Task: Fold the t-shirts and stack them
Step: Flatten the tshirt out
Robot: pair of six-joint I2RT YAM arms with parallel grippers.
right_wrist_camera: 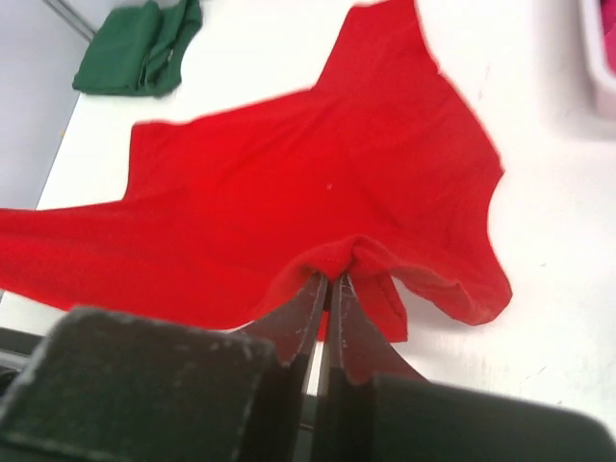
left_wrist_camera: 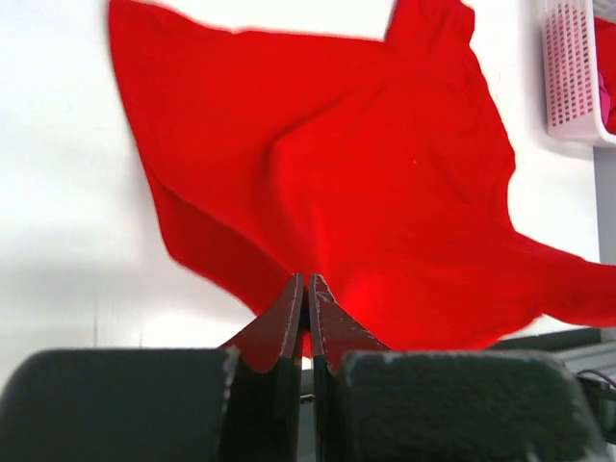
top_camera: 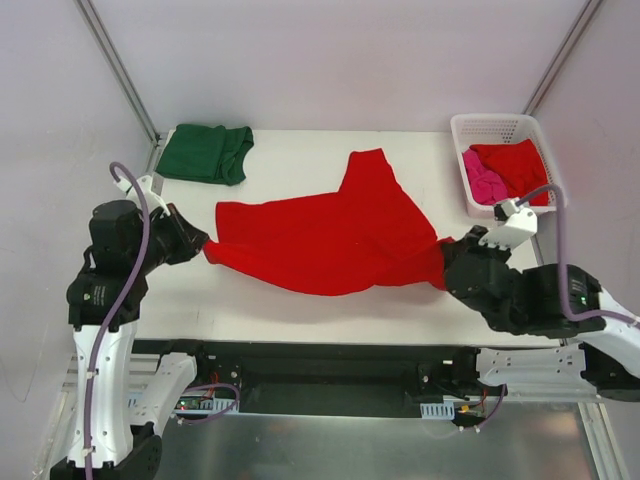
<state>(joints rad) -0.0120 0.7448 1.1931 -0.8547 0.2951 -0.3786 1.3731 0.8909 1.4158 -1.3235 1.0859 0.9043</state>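
Observation:
A bright red t-shirt [top_camera: 330, 235] is stretched across the middle of the white table [top_camera: 290, 155], held up along its near edge between both arms. My left gripper [top_camera: 205, 243] is shut on its left corner; the wrist view shows the cloth [left_wrist_camera: 366, 192] pinched at the fingertips [left_wrist_camera: 306, 281]. My right gripper [top_camera: 445, 250] is shut on the right corner, with a bunched fold [right_wrist_camera: 371, 255] at its tips [right_wrist_camera: 332, 279]. A dark green t-shirt [top_camera: 207, 152] lies folded at the far left corner. Another red t-shirt [top_camera: 515, 165] and a pink one [top_camera: 483, 180] lie in the basket.
The white lattice basket [top_camera: 500, 125] stands at the table's far right. Grey walls with metal posts [top_camera: 115, 65] close in the back and sides. The green t-shirt [right_wrist_camera: 140, 43] also shows at the top left of the right wrist view.

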